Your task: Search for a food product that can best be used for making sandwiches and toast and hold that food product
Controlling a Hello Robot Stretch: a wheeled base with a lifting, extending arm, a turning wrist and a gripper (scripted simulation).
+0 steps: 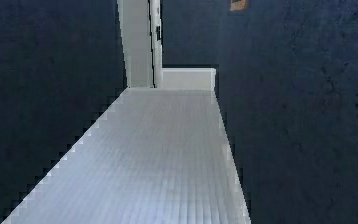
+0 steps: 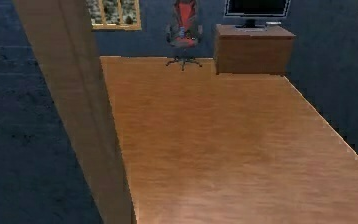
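In the forward view a pale ribbed floor (image 1: 157,160) runs ahead between dark blue walls (image 1: 47,90) to a white door frame (image 1: 139,45) at the far end. In the arm side view a tan door frame post (image 2: 77,110) leans across the left, and beyond it lies a room with an orange wooden floor (image 2: 217,140).
A red and black office chair (image 2: 184,32) stands at the far wall. A brown wooden desk (image 2: 253,50) with a dark monitor (image 2: 255,10) sits to its right. A window (image 2: 115,12) shows on the far wall. A white baseboard (image 1: 187,78) closes the corridor's end.
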